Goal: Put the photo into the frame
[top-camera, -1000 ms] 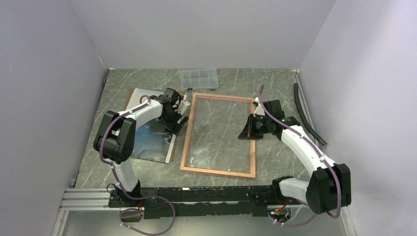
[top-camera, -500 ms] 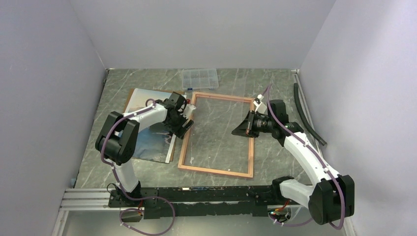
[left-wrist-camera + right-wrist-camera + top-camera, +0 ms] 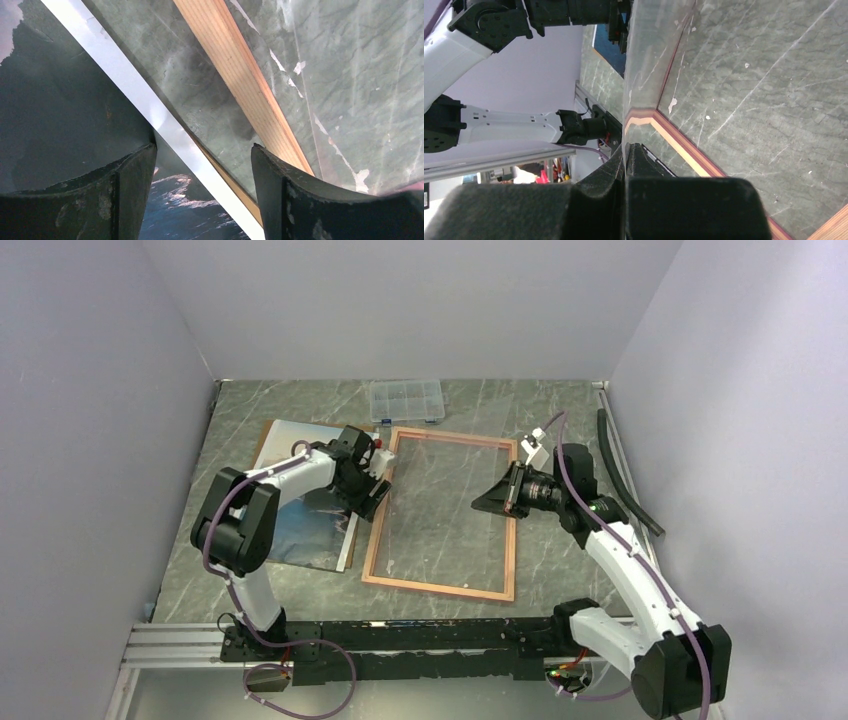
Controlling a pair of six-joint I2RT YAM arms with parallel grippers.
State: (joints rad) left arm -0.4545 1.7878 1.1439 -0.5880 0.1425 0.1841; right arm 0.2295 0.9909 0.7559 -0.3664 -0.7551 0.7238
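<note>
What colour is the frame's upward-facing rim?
Light wood-brown; the frame shows best in the left wrist view.

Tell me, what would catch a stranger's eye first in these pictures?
The big wood-coloured frame lying flat in the middle stands out first, with the right gripper pinching its clear pane near the right rail. Just left of it lies the photo of dark mountains. The open left gripper is poised over the gap between photo and frame.

Robot lab: walled table [image 3: 480, 405]
</note>
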